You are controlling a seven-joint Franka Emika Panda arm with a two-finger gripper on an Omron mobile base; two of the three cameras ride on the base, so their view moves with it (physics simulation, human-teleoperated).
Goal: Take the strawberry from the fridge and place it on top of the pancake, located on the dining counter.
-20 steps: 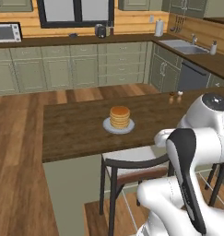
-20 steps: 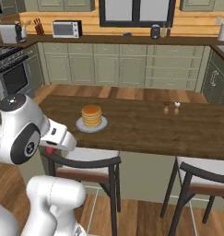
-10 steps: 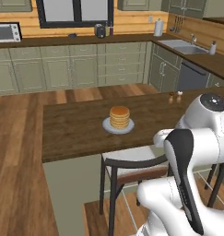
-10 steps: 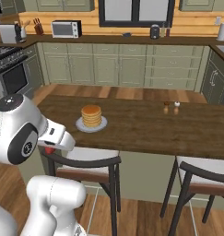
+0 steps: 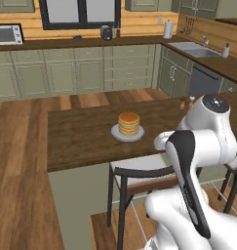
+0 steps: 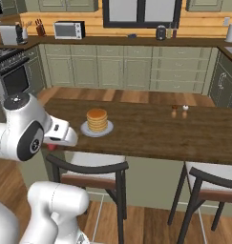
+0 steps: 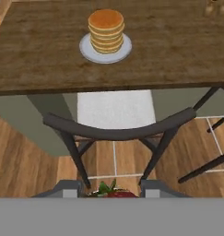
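Strawberry pinched between the two dark tips of the tool, red flesh and green leaves just showing at the bottom of the hand view; tool closed only as far as the berry allows, clamped on the berry. A red speck under the white hand in the right base view, likely the same berry.

Compared with a second ago: the arm has begun to rise and move forward. Same framing in both base views, arm a little higher, grip unchanged. Suggests driving is over and the carry toward the pancake is starting.

Beyond the berry: dark-framed chair directly below and ahead, then the surface edge, then the pancake on its plate, well apart. Remaining, by judgement: reach forward over the chair, lower onto the stack, release.
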